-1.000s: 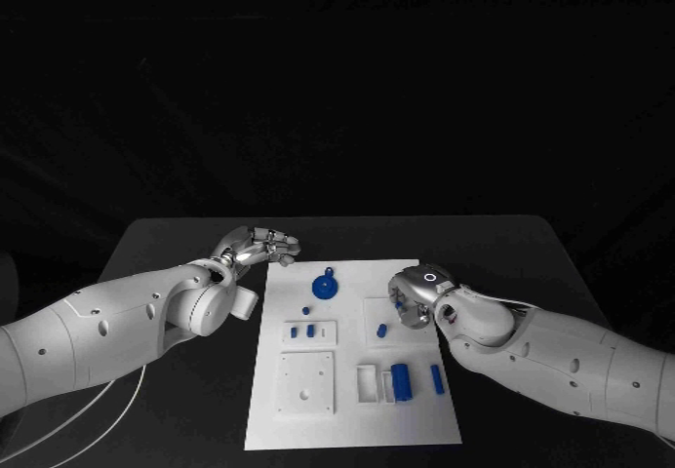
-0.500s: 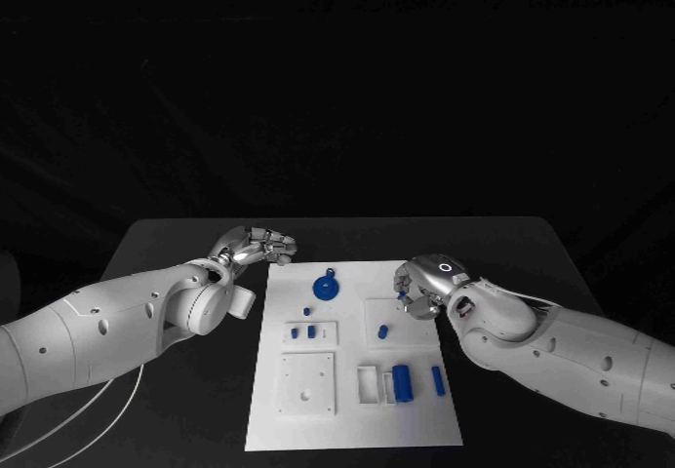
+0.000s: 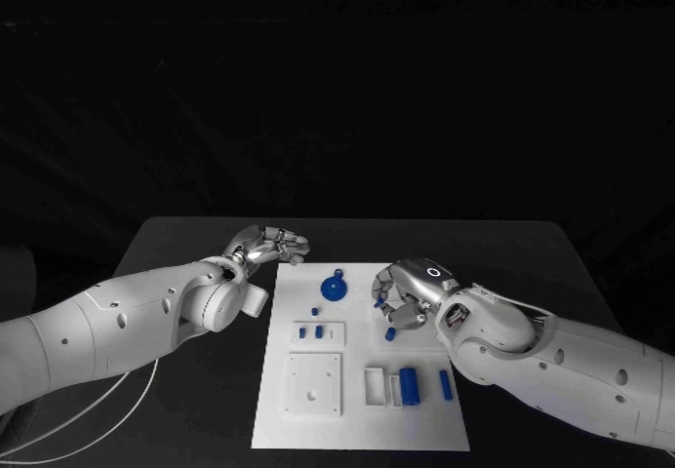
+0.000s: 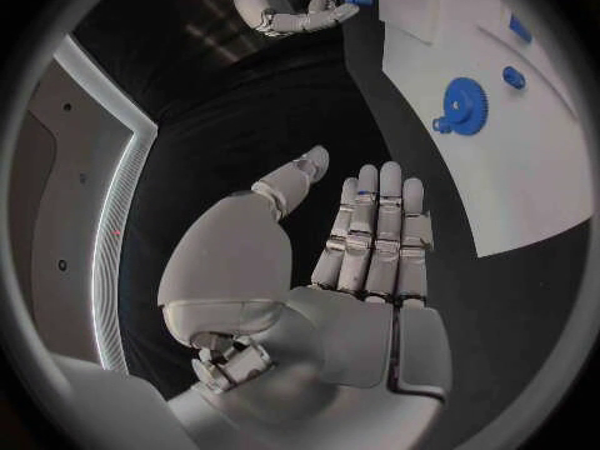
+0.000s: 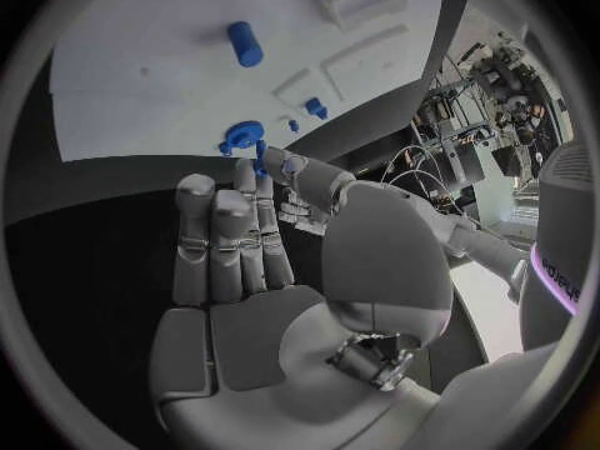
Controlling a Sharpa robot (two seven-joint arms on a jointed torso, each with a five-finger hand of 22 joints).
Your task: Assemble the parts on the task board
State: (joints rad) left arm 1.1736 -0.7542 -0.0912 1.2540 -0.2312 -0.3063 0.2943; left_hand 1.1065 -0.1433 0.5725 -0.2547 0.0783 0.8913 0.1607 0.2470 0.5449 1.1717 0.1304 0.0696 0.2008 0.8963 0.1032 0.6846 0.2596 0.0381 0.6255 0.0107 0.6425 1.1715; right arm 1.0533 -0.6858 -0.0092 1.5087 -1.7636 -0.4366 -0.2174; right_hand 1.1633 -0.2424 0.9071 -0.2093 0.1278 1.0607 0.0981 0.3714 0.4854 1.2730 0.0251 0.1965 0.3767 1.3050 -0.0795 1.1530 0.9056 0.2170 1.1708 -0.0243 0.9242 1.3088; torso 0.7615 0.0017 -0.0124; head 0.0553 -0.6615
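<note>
The white task board (image 3: 422, 424) lies in the middle of the black table. My right hand (image 3: 403, 296) hovers over its far half, just right of a blue gear (image 3: 335, 287). Thumb and a finger of that hand (image 5: 250, 240) pinch a small blue pin (image 5: 260, 158), which also shows in the left wrist view (image 4: 359, 0). My left hand (image 3: 270, 244) hangs over the table off the board's far left corner; its fingers (image 4: 375, 230) lie side by side and hold nothing.
On the board lie a small blue peg (image 3: 315, 311), a white block with two blue pegs (image 3: 312, 332), a loose blue piece (image 3: 390, 333), a white square plate (image 3: 312, 382), a white holder (image 3: 375, 383), a blue cylinder (image 3: 408, 385) and a blue bar (image 3: 445, 383).
My right hand has turned and shifted slightly toward the blue gear, still with the small blue pin. The left hand has stayed where it was.
</note>
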